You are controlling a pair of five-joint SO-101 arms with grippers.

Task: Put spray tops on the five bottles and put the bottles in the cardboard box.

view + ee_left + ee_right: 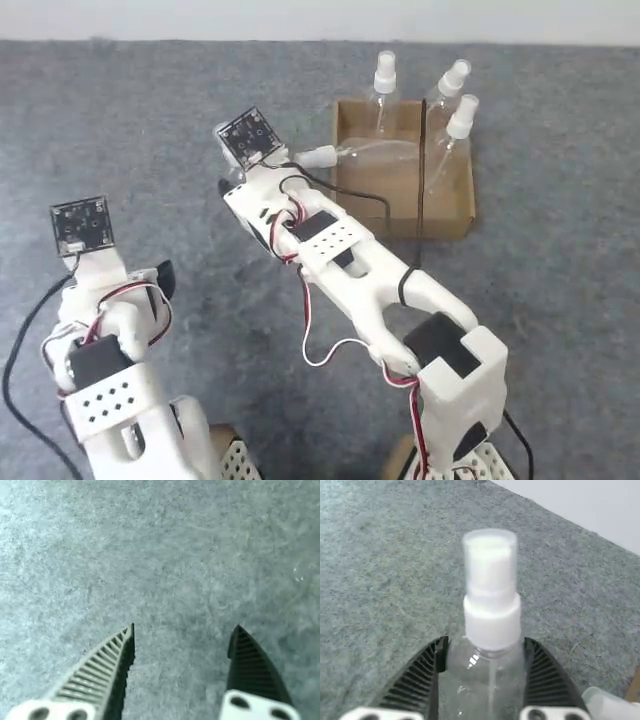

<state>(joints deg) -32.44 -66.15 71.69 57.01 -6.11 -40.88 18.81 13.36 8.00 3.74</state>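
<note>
Bottle point(489, 675) with spray top point(490, 580) clamped in our right gripper point(485, 642) just beside cardboard box point(440, 225), four bottles point(385, 90) already in box, three upright, one lying, our left gripper point(185, 627) spread open over grey carpet point(150, 540)

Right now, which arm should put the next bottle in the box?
Right. The right gripper is shut on a capped bottle near the cardboard box; the left gripper is open, empty, farther away.

The left tool point(185, 626) has its two ribbed fingers point(112, 670) set well apart, tips pointing away from the camera. A grey, fuzzy surface point(150, 540) lies beneath and shows between them.
</note>
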